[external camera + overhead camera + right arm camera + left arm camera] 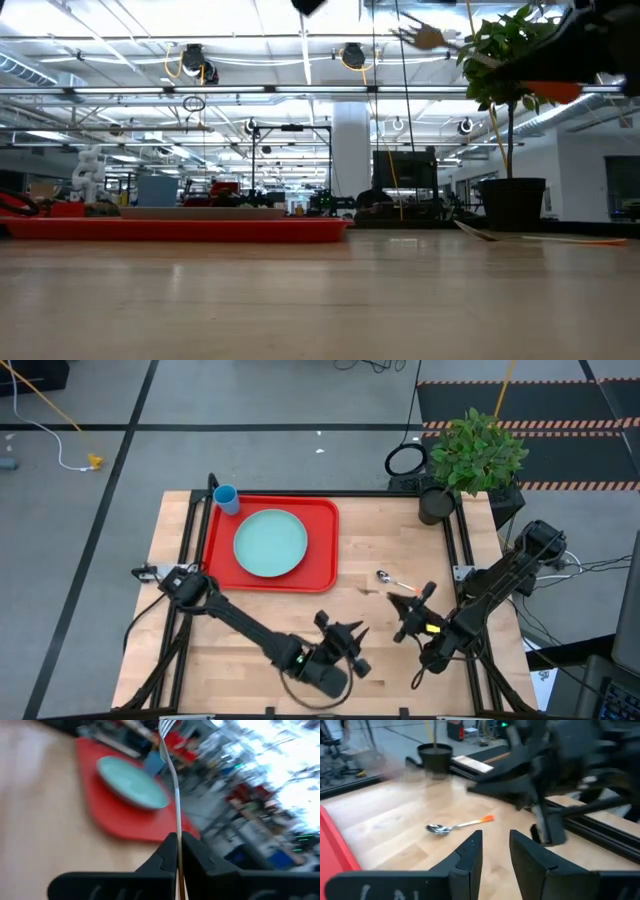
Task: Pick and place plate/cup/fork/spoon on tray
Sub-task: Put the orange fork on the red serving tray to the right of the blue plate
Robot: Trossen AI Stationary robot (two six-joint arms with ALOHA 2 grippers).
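Landmark: tray [322, 550], red, on table [400, 530].

Plate [270, 542] lies flat on tray, about centre. Cup [227, 499] at tray's far-left corner, by rim; in or just beside, cannot tell.

Spoon [394, 581] on bare wood right of tray, well apart from it, bowl toward tray.

Right gripper [179, 842] raised over table right of tray, fingers clamped on fork [171, 765], tines pointing toward tray.

Left gripper [495, 851] near table front edge, below tray; fingers slightly parted, holding nothing.
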